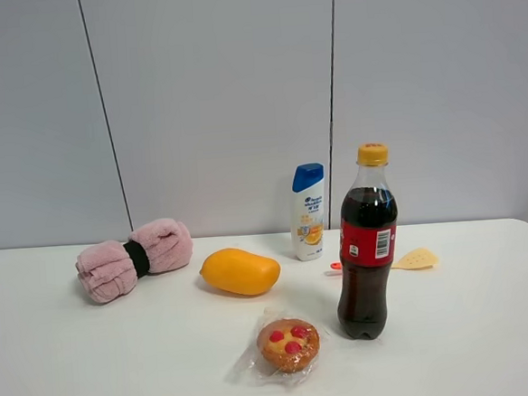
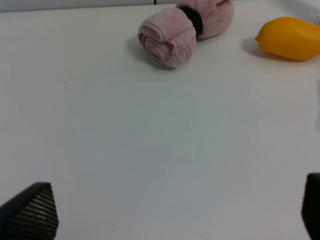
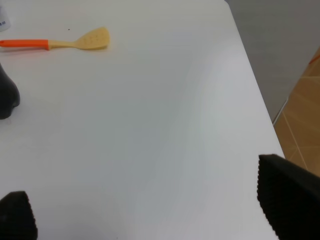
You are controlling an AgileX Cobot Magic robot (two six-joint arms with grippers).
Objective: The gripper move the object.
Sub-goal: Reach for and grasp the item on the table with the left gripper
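Note:
The white shampoo bottle (image 1: 308, 212) with a blue cap and an orange label graphic stands upright at the back of the table, just behind and left of the cola bottle (image 1: 368, 244). Neither gripper shows in the exterior high view. In the left wrist view my left gripper (image 2: 175, 215) is open and empty over bare table, its fingertips (image 2: 31, 214) wide apart. In the right wrist view my right gripper (image 3: 150, 210) is open and empty near the table's right edge; the cola bottle's base (image 3: 7, 95) and a sliver of the shampoo bottle (image 3: 3, 20) show at the frame's border.
A rolled pink towel (image 1: 133, 259) lies at the left, a mango (image 1: 240, 271) in the middle, a wrapped muffin (image 1: 288, 345) in front. A yellow spatula with an orange handle (image 1: 404, 261) lies behind the cola bottle. The table's right edge (image 3: 255, 95) drops to the floor.

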